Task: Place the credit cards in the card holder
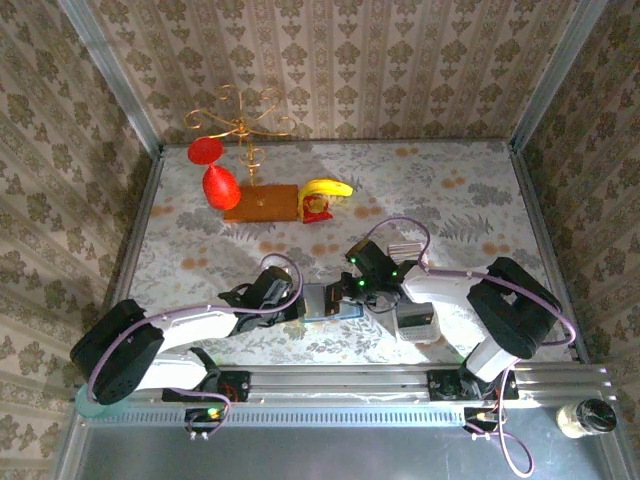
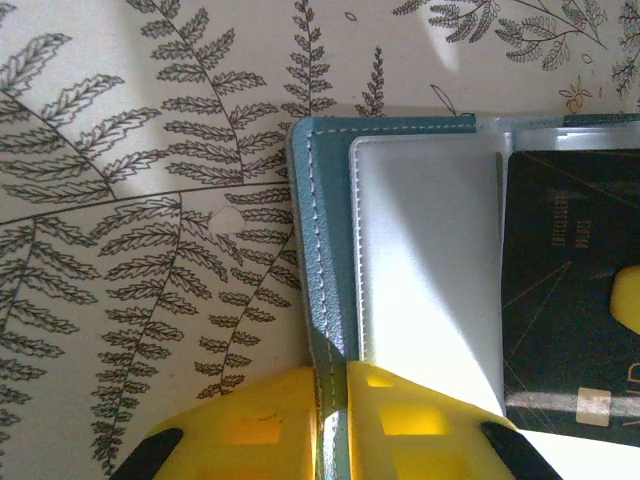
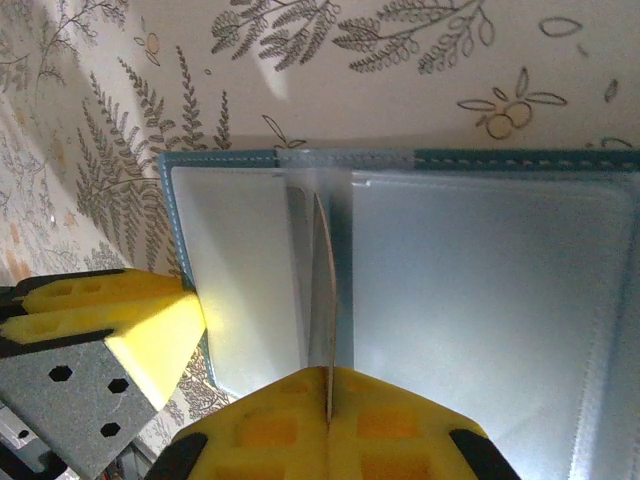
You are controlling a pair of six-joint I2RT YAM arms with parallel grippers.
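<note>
Top: the holder [image 1: 330,303] lies open, long axis 9 to 3, with the left gripper [image 1: 300,300] at its 9 and the right gripper [image 1: 353,296] at its 3.

Left wrist: the left gripper is pinched narrow on the holder's teal edge, which runs toward 12.

Right wrist: the right gripper is closed on a thin upright card [image 3: 320,260]; the pockets lie at 12.

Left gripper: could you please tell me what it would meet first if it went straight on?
The holder: the left gripper is narrowly open around its teal edge and would push along it; beyond that lies table, though depth is unclear.
</note>
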